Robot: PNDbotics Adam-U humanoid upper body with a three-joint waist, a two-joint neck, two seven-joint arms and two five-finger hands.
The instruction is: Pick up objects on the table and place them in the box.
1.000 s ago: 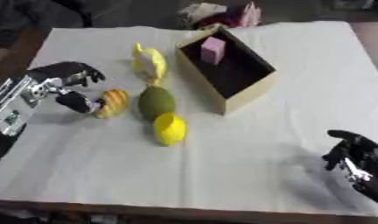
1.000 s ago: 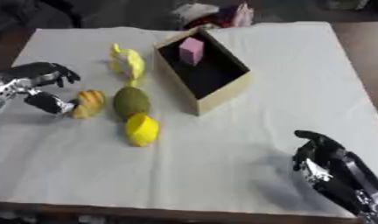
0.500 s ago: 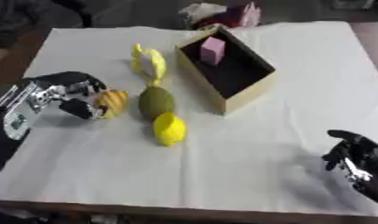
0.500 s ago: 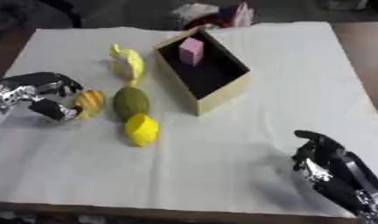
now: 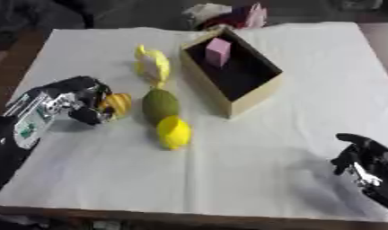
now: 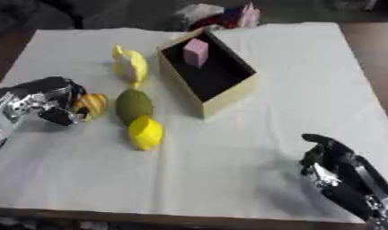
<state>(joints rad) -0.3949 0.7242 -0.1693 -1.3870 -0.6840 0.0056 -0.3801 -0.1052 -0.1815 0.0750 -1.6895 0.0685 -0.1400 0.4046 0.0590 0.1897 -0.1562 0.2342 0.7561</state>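
Fingers [image 5: 93,92] grip a striped bread roll [image 5: 116,104].

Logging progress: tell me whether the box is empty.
Not empty. The box holds one pink block at its far end; the rest of its dark floor is bare.

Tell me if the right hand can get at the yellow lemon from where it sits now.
Probably yes. The right hand rests idle near the lower right corner, and only bare white cloth lies between it and the yellow lemon; the box stands farther back.
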